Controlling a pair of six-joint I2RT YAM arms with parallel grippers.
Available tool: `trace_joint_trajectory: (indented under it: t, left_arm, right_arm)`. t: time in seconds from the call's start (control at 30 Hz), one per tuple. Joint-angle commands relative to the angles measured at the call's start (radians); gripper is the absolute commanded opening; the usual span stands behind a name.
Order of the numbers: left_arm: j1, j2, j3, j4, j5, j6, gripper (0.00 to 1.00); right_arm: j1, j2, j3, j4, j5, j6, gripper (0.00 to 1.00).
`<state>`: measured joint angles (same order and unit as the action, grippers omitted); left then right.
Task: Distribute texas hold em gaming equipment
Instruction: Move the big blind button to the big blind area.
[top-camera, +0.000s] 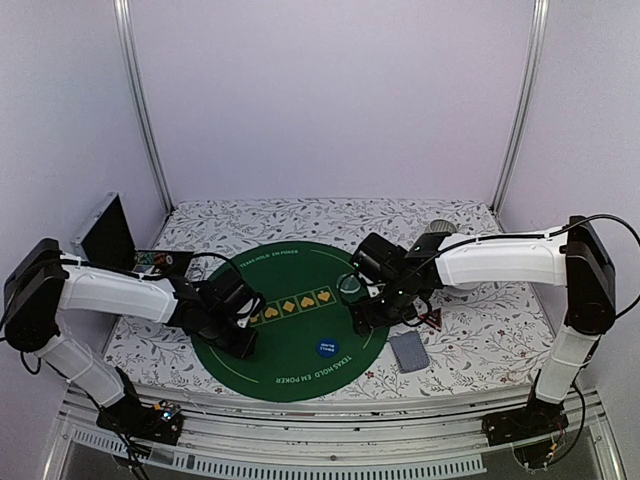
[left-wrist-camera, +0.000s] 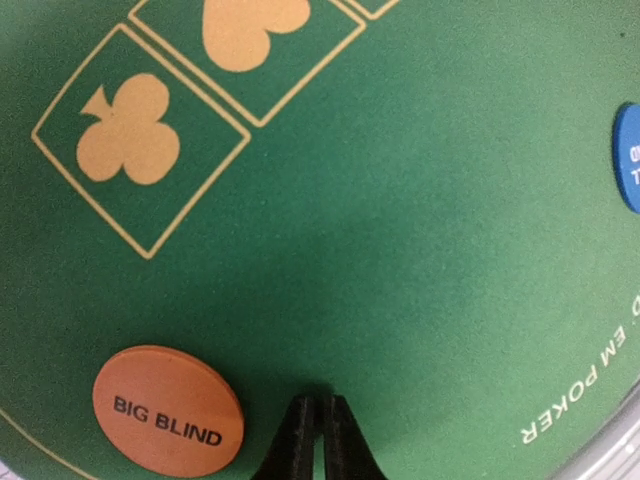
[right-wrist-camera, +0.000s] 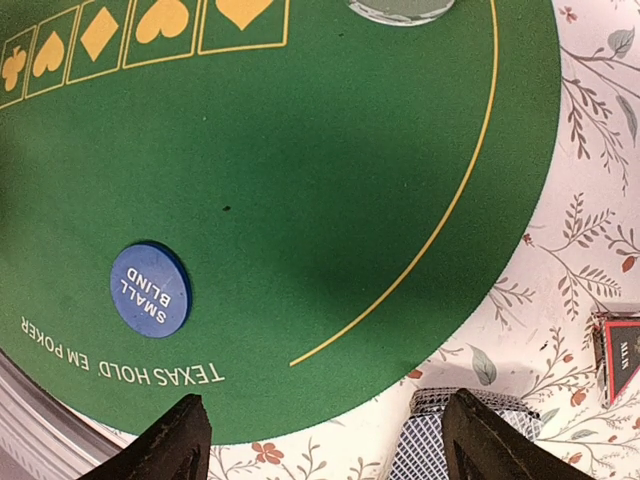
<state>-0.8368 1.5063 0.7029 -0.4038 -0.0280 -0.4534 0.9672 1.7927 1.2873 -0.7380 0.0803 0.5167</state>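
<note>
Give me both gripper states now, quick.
Left gripper: closed, empty, beside the orange Big Blind button.
Right gripper: open, holding nothing.

We see an orange button (left-wrist-camera: 168, 410) marked BIG BLIND lying flat on the green mat (right-wrist-camera: 330, 180), and a blue SMALL BLIND button (right-wrist-camera: 150, 289) flat near the mat's edge. The clear disc (right-wrist-camera: 398, 10) rests by the suit boxes. Off the mat lie the face-down cards (right-wrist-camera: 430, 440) and, nearby, the red-black marker (right-wrist-camera: 620, 350).
</note>
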Motion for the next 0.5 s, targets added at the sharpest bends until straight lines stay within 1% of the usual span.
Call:
trace_joint_trajectory:
  t: [0.0,0.1,0.17,0.33,0.47]
  left_arm:
    - [0.033,-0.008,-0.023,-0.032,0.006,-0.017,0.08]
    - [0.038,-0.074,-0.073,-0.06,-0.061,-0.051,0.09]
    - [0.064,-0.106,-0.091,-0.068,-0.116,-0.07,0.09]
    - [0.165,-0.133,-0.109,-0.026,-0.097,-0.063,0.06]
    - [0.202,-0.146,-0.106,-0.015,-0.136,-0.047,0.07]
  right_arm:
    - [-0.005,-0.027,0.0,0.009,0.031,0.009,0.82]
    - [-0.005,-0.026,0.001,0.002,0.034,0.012,0.82]
    - [-0.006,-0.024,0.0,-0.002,0.036,0.011,0.82]
    - [-0.007,-0.017,0.01,-0.017,0.039,0.0,0.82]
    - [-0.008,-0.028,0.013,-0.026,0.047,-0.004,0.82]
